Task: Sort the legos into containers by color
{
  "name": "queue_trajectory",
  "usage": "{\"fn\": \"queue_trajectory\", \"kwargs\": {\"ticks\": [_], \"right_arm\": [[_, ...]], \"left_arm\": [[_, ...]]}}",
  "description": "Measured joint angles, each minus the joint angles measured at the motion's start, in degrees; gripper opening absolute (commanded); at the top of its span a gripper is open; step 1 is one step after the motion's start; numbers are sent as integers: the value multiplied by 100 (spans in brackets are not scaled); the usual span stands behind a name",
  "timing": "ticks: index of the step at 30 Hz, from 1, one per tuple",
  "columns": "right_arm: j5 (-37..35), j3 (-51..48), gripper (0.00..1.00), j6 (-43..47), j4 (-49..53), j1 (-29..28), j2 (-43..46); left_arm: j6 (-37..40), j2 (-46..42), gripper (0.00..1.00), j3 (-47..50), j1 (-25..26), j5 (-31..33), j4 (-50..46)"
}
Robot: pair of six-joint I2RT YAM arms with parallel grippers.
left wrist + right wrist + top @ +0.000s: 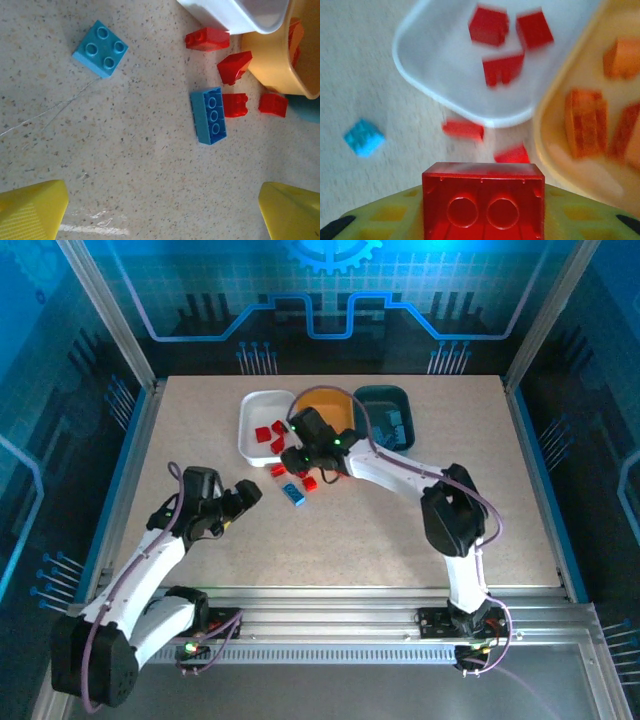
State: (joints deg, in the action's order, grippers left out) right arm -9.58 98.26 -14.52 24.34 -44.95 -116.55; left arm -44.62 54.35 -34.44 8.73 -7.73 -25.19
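Observation:
My right gripper [483, 212] is shut on a red brick [483, 197], held just short of the white tray [420, 60], which contains three red bricks [503, 67]. The orange-yellow tray [545, 135] to its right holds several orange bricks [585, 127]. In the top view the right gripper [303, 454] hangs at the white tray's [250, 430] near right corner. My left gripper [162, 215] is open above bare table, short of a long blue brick [208, 115] and a square blue brick [100, 48]. Red bricks [234, 105] lie loose near the trays. The left gripper [245, 495] is left of the blue brick [293, 493].
The dark teal tray [385, 415] stands at the back right with blue bricks in it. The right arm [400, 475] stretches across the middle of the table and covers part of the orange-yellow tray [330, 400]. Metal frame posts border the table.

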Motion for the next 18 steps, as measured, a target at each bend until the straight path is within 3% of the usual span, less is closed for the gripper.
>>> {"fn": "queue_trajectory", "kwargs": {"ticks": [11, 15, 18], "right_arm": [[192, 2771, 51, 522, 455, 293, -2243], [234, 3484, 67, 669, 782, 341, -2640], [251, 3711, 73, 737, 935, 334, -2717]], "left_arm": [[118, -387, 99, -2, -291, -328, -144], [127, -538, 99, 33, -297, -374, -173], [125, -619, 99, 138, -299, -402, -179]]}}
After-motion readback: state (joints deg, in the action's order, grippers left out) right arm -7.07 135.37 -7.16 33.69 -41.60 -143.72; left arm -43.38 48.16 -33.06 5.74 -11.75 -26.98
